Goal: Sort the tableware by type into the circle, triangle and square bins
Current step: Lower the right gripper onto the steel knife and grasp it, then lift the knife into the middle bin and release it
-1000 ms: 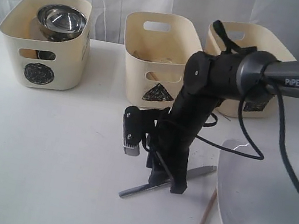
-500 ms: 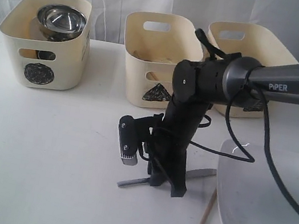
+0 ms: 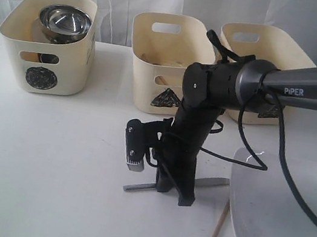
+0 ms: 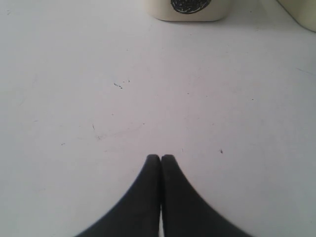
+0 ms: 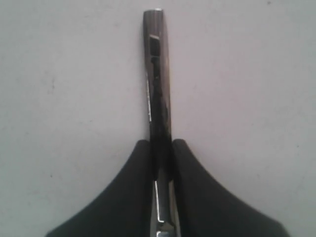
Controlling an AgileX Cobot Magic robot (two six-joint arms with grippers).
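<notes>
the step in hand is the pick-up of one piece of cutlery: the right gripper points down at the table with its fingers pressed narrow against both sides of a long flat steel utensil, a knife by the look of it, though the far end is too hidden to be sure. the utensil lies flat on the table, clamped partway along, one end sticking out ahead of the fingertips and the other running back under the wrist. whether it is already off the surface cannot be told. beyond the gripper stands the triangle bin, with the square bin to one side of it and the circle bin, holding a steel bowl, well off to the other. just beside the gripper lie a wooden chopstick and the white plate, both apart from the fingers. the left gripper hangs pinched together and empty over bare table. the next move probably calls for a straight lift that keeps the thin handle from pivoting in the pinch, then a carry to the cutlery bin, likely the triangle one, high enough to clear its rim.
</notes>
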